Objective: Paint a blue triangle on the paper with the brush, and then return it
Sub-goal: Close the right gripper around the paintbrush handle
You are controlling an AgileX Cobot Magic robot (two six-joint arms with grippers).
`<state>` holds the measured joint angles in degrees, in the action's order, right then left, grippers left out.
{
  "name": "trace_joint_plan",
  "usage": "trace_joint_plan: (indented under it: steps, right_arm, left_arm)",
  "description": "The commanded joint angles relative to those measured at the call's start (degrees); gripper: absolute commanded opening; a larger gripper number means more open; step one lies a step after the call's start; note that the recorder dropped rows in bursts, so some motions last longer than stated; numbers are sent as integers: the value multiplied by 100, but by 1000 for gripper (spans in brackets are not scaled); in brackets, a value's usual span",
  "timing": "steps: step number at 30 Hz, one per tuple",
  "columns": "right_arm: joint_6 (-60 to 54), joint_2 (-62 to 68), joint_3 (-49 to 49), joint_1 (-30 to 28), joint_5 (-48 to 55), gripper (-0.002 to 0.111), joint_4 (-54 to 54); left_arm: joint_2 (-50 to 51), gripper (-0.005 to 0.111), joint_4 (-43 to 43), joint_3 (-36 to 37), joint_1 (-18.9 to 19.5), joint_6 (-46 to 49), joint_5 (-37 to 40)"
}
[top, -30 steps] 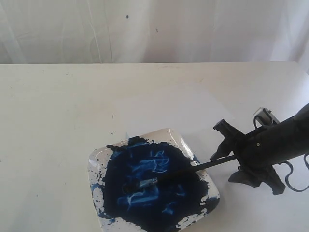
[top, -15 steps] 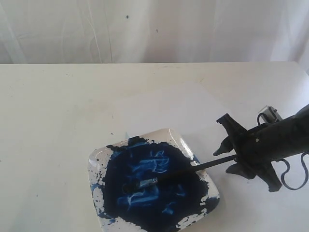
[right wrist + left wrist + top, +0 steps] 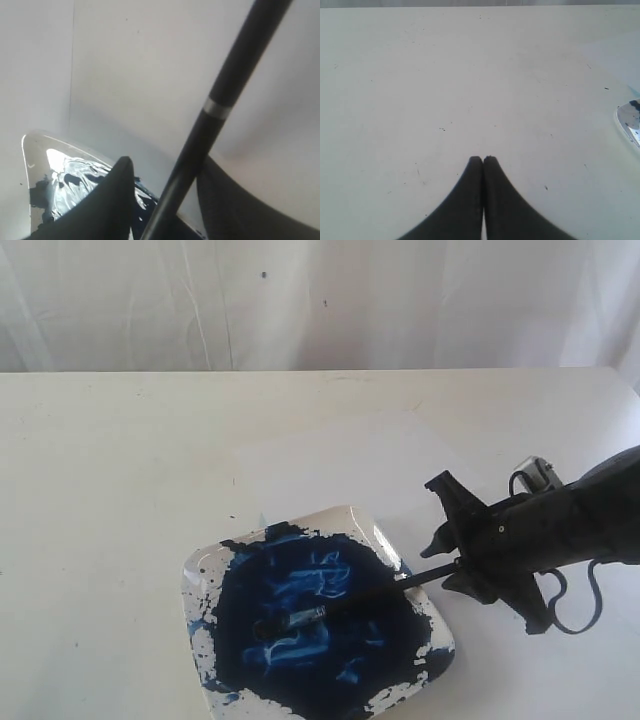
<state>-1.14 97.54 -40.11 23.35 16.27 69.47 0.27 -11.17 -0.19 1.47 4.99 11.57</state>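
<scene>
The brush [image 3: 370, 592] lies across the paint-smeared white plate [image 3: 203, 575], with its bristles in the dark blue paint and its handle sticking out to the right. My right gripper [image 3: 440, 540] is open around that handle at the plate's right corner. In the right wrist view the handle [image 3: 220, 100] runs between the two fingers with a gap on each side of my right gripper [image 3: 167, 165]. The paper [image 3: 340, 460] shows faintly behind the plate, and as a pale sheet [image 3: 140, 75] in the right wrist view. No blue triangle shows. My left gripper [image 3: 483, 159] is shut and empty over bare table.
A white curtain [image 3: 320, 300] hangs behind the table's far edge. The plate's corner [image 3: 627, 120] shows in the left wrist view. A cable loop [image 3: 575, 605] hangs under the right arm. The plate's glossy rim [image 3: 35, 145] lies just beyond the right fingers.
My right gripper has moved left along the brush handle, closer to the plate. The brush has barely shifted.
</scene>
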Motion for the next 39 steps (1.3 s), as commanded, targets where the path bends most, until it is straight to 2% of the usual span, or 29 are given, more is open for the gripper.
trace_joint_plan:
  steps: [1, 26, 39]
  right_arm:
    - [-15, 2, 21, 88, -175, 38, 62]
    - [-15, 273, 11, 88, -214, 38, 385]
    - [-15, 273, -44, 88, -214, 24, 533]
  left_arm:
    - [-27, 0, -77, 19, 13, -6, 2]
    - [-27, 0, -77, 19, 13, -6, 2]
    - [-27, 0, -77, 19, 13, -6, 2]
